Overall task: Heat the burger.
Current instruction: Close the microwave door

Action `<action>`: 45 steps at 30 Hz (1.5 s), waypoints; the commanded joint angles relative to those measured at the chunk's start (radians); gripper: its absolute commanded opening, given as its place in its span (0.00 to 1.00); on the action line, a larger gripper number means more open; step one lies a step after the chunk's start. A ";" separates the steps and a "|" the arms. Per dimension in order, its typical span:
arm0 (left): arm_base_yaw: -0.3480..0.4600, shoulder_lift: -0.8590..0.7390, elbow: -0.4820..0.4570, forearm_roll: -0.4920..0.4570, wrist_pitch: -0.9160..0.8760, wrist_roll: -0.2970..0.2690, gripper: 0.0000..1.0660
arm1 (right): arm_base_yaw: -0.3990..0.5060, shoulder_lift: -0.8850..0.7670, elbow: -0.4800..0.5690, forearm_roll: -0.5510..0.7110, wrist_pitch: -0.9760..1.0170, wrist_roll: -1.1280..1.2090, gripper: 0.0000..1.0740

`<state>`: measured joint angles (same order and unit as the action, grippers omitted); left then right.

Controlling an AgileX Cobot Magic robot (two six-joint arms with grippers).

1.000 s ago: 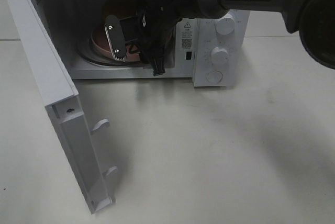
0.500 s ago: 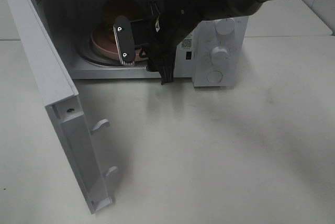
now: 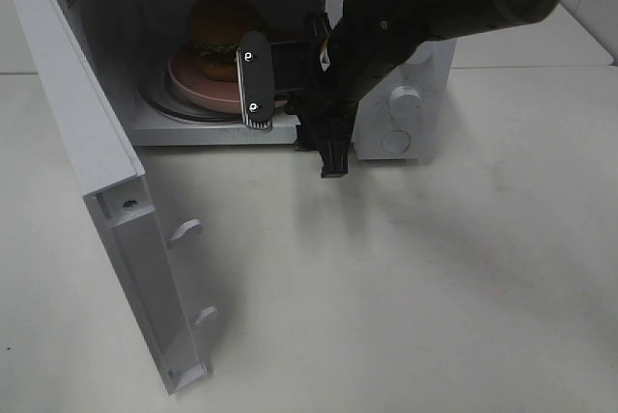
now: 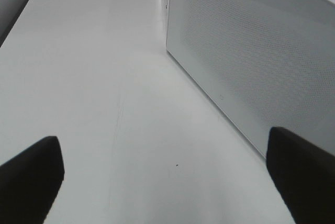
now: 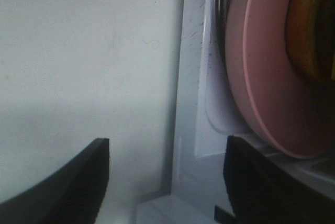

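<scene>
Glossy golden-brown burger (image 3: 220,29): sat on round pink plate (image 3: 188,85) inside white microwave (image 3: 430,95), door (image 3: 77,133) open. Right gripper (image 3: 294,119), at plate's 4 o'clock: jaws parted, empty, newly backed out to cavity mouth. Left gripper (image 4: 167,182): wide apart, empty. Loading judged done; door-closing outstanding.

Pink plate (image 3: 196,87), golden-brn burger (image 3: 220,29)

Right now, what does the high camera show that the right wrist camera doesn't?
Only the high camera: the whole microwave, its door swung open, and its control knobs. Only the right wrist camera: no new object, just a close look at the rim of the pink plate. Both: the burger on that plate inside the microwave, the table, and the right gripper, open and empty.
</scene>
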<state>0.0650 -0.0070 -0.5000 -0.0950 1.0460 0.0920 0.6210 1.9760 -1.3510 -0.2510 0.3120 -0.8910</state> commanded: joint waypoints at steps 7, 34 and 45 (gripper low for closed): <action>-0.005 -0.023 0.003 -0.006 -0.008 0.000 0.92 | -0.001 -0.145 0.180 -0.001 0.001 0.080 0.60; -0.005 -0.023 0.003 -0.006 -0.008 0.000 0.92 | -0.001 -0.534 0.533 0.027 0.105 0.748 0.79; -0.005 -0.023 0.003 -0.006 -0.008 0.000 0.92 | -0.001 -0.720 0.570 0.086 0.244 0.891 0.76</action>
<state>0.0650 -0.0070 -0.5000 -0.0950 1.0460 0.0920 0.6210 1.2700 -0.7870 -0.1720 0.5350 -0.0190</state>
